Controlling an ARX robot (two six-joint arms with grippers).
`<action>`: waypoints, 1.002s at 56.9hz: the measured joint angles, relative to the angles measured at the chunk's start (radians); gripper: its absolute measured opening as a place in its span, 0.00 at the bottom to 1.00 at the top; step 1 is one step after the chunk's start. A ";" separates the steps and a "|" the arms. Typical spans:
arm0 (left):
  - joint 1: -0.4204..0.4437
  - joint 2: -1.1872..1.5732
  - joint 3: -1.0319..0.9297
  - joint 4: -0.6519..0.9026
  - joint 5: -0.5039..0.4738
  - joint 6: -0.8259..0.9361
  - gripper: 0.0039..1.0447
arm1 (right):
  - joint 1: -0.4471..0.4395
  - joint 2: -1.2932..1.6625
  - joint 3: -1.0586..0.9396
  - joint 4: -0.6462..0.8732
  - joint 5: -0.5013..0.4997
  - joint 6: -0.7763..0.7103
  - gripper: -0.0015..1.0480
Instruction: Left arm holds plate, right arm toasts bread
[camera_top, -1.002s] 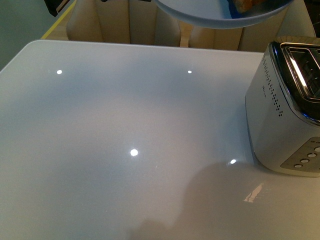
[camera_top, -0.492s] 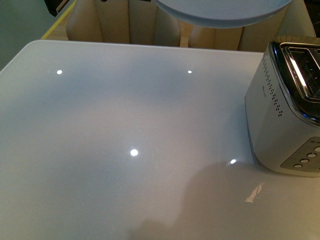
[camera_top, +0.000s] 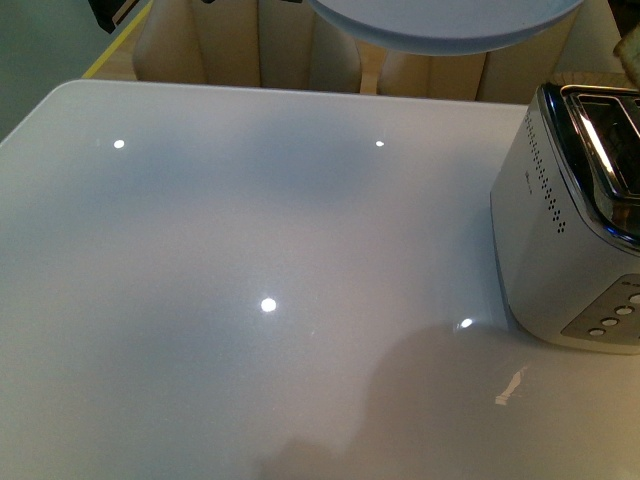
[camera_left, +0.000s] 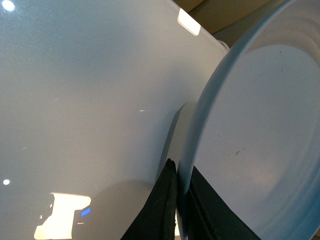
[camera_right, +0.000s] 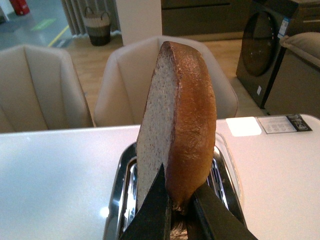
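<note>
The pale grey-blue plate (camera_top: 445, 25) hangs in the air at the top of the front view, empty, above the table's far edge. In the left wrist view my left gripper (camera_left: 179, 195) is shut on the plate's rim (camera_left: 200, 125); the plate's inner face (camera_left: 265, 140) is bare. In the right wrist view my right gripper (camera_right: 176, 202) is shut on the bread (camera_right: 177, 125), held on edge directly above the toaster's slots (camera_right: 131, 185). A small bit of the bread shows at the front view's right edge (camera_top: 630, 45), above the toaster (camera_top: 570, 230).
The silver toaster stands at the table's right side, buttons (camera_top: 615, 312) on its near face. The white glossy table (camera_top: 250, 260) fills the front view. Beige chairs (camera_top: 230, 45) stand behind the far edge.
The bread has left the plate: a second ago it lay in the tilted plate; now the plate is empty and the bread is over the toaster at the right.
</note>
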 joint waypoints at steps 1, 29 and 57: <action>0.000 0.000 0.000 0.000 0.000 0.000 0.03 | 0.002 0.014 0.000 0.004 0.000 -0.002 0.03; 0.000 0.000 0.000 0.000 0.000 0.000 0.03 | 0.039 0.192 0.000 0.093 0.053 -0.031 0.03; 0.000 0.000 0.000 0.000 0.000 0.000 0.03 | 0.060 0.274 -0.052 0.160 0.067 -0.035 0.03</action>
